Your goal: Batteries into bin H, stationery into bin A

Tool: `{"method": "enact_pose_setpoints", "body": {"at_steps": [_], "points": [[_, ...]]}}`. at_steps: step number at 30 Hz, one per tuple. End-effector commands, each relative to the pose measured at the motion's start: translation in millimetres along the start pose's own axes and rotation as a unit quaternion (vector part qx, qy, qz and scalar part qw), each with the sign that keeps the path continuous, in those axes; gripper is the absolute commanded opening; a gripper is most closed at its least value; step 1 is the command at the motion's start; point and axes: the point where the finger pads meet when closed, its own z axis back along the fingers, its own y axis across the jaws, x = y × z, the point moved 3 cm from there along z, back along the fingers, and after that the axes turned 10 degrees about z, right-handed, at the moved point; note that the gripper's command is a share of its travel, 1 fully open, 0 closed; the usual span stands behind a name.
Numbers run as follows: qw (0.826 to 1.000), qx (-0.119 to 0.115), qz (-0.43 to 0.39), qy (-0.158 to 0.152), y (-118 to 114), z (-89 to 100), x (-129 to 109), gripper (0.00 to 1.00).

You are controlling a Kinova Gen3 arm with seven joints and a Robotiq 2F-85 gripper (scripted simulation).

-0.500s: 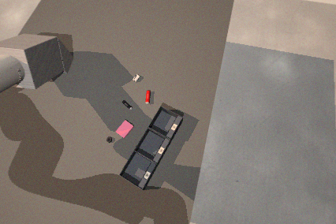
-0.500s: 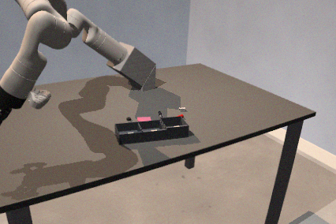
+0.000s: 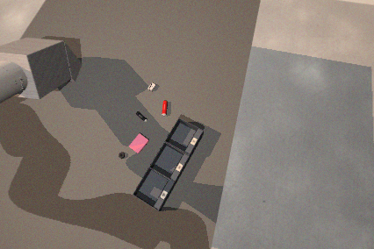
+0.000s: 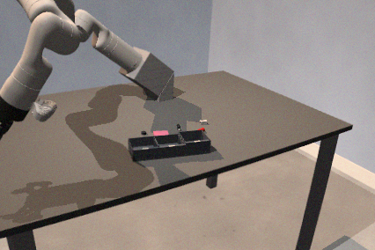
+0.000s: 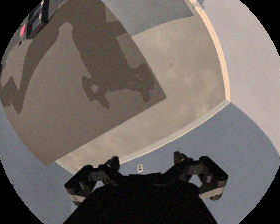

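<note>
A row of three dark bins stands on the brown table; it also shows in the exterior view. The letters on their labels are too small to read. Beside the bins lie a red cylinder, a black cylinder, a flat pink piece, a small white thing and a small black thing. My gripper is open and empty. It hangs high above the table, far to the left of the things, and it is out of the top view and at the left edge of the exterior view.
The table's right edge runs close behind the bins, with floor beyond. The arm's shadow crosses the table. In the wrist view the bins show only at the upper left edge.
</note>
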Motion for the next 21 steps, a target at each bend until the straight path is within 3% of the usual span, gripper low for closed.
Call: {"method": "enact_pose_setpoints", "body": {"at_steps": [1,2,3,8,11,16,21], "points": [[1.0,0.001,-0.001,0.0,0,0.9,1,1.0],[1.0,0.001,-0.001,0.0,0,0.9,1,1.0],[1.0,0.001,-0.001,0.0,0,7.8,5,0.09],[1.0,0.001,-0.001,0.0,1,42.0,29,0.09],[1.0,0.001,-0.001,0.0,1,46.3,32,0.09],[0.994,0.032,0.099,0.041,-1,63.6,-2,0.09],[0.994,0.032,0.099,0.041,2,73.8,-24,0.09]]}}
